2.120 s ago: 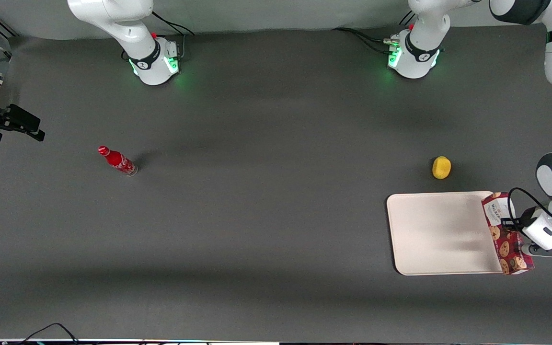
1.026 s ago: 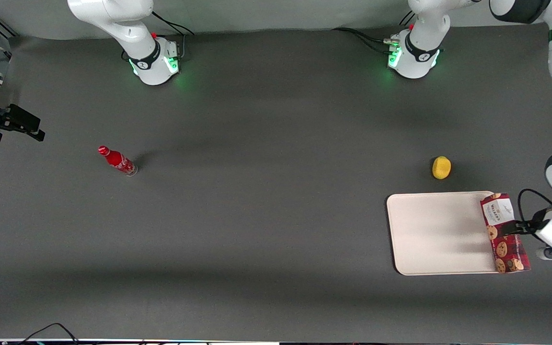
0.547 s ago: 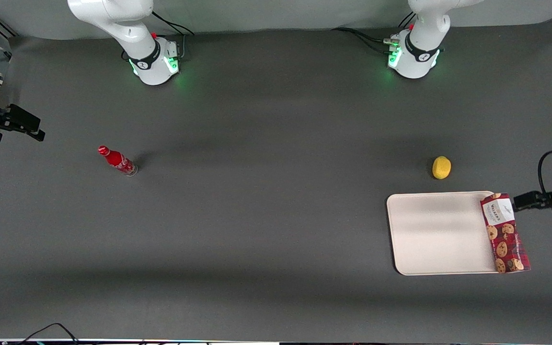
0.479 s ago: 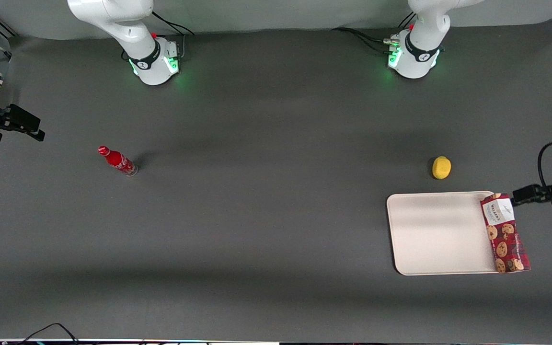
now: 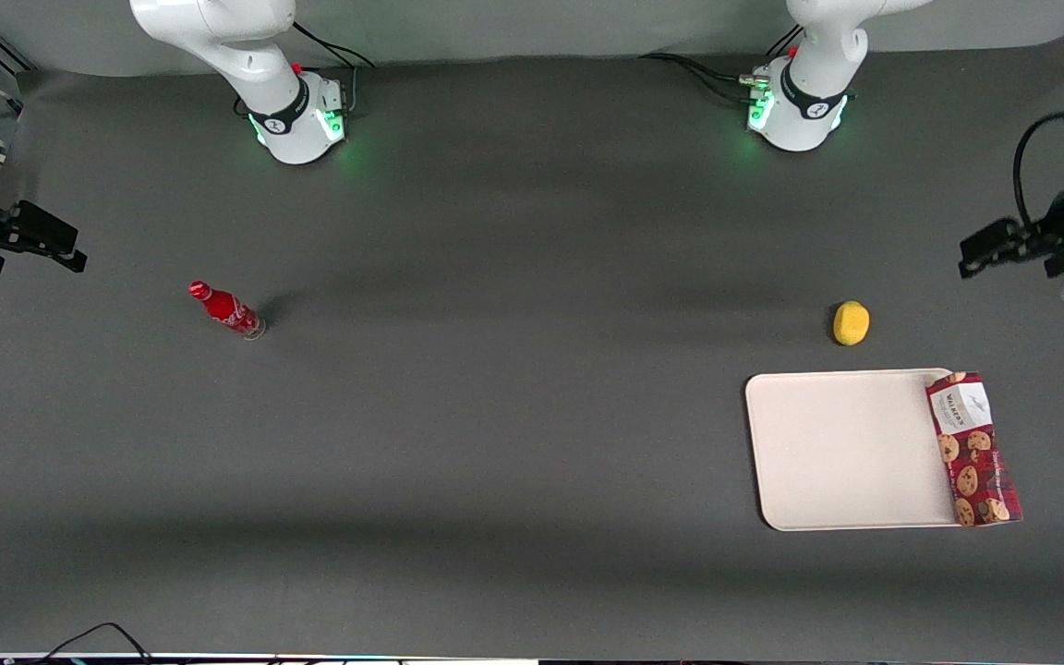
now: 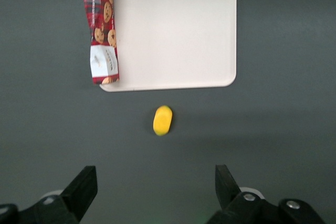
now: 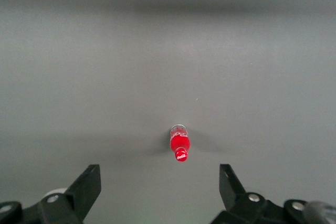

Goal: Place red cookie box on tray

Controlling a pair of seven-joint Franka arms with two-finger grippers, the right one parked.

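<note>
Front view: we see the red cookie box (image 5: 973,449) resting along the tray (image 5: 846,450) edge, part overhanging, likely because our gripper (image 5: 977,258), spread wide and empty, hangs well clear of it.

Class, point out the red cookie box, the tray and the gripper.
red cookie box (image 5: 972,450), front view, its top face.
tray (image 5: 846,450), front view, its bare floor.
gripper (image 6: 156,188), left wrist view, between its open fingers.

site: robotics lab, test bench | evidence: two white arm bases (image 5: 296,115) bolted onto a dark grey matte surface (image 5: 513,416), green status lights at both bases | cabling (image 5: 698,74) runs along the wall edge | plain grey backdrop | props sparse, staged well apart: tray (image 5: 841,453), red bottle (image 5: 227,310), yellow object (image 5: 851,323)
</note>
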